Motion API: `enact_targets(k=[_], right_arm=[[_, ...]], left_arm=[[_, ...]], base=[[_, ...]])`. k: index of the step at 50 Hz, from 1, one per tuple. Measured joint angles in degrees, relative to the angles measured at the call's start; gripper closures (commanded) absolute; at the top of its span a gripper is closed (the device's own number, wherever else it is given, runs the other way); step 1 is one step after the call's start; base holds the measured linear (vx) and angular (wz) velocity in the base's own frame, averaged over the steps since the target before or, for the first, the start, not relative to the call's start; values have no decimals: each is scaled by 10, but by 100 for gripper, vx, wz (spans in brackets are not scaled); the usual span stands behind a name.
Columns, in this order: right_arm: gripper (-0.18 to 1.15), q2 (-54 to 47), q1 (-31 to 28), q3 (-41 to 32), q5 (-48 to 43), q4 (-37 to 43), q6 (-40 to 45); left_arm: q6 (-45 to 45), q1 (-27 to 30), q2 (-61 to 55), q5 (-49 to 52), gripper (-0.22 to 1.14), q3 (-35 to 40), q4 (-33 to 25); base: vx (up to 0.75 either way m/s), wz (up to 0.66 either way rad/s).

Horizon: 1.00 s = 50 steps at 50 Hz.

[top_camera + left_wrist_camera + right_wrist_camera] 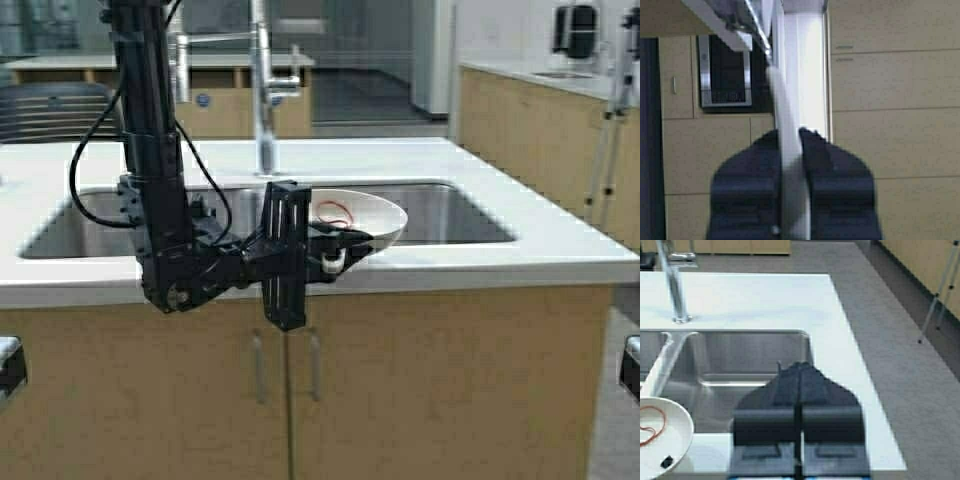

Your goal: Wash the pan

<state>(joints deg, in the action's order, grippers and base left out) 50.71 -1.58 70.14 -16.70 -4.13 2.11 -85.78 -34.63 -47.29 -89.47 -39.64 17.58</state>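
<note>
A white pan (362,215) with a red squiggle (333,213) inside sits just right of centre in the high view, poised over the near rim of a stainless sink (450,215) set in a white counter (540,250). Whether its base touches the counter edge cannot be told from this angle. The left gripper (335,255), at the end of a black arm that drops from the upper left of the frame and bends toward the middle, meets the pan at its lower left side. In the left wrist view the two dark fingers (832,175) stand pressed against either side of a pale, narrow bar (788,170) running up the centre of the frame, apparently the pan's stub handle or rim seen edge-on; the jaws are closed down to that thickness and hold it.

A chrome faucet (262,90) rises behind the sink at upper centre of the high view. Wood-fronted cabinet doors (420,400) fill the lower half of that frame.

The right wrist view looks down on the counter and basin, with the right gripper (799,390) in the lower centre, its black fingers drawn together so that only a thin seam shows between them, nothing in their hold. The pan's rim and squiggle appear at the lower left corner of that frame (665,425), well apart from these fingers. Grey floor (900,315) runs along the right side.
</note>
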Motion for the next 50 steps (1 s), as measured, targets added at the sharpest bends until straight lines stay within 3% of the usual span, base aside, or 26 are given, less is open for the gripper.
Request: enact_targets(k=[9,18,50], right_arm=[[90,-1,-1,-1,0,0,0],[90,-1,0,-1,0,0,0],[90,-18,0,-1,0,0,3]], left_arm=[[-16,48,-1,9,89,15,29],[-53,56,-1,25,89,47,87],[-92,122,-25,149,89,195,93]], base=[[7,41],[7,26],[14,5]])
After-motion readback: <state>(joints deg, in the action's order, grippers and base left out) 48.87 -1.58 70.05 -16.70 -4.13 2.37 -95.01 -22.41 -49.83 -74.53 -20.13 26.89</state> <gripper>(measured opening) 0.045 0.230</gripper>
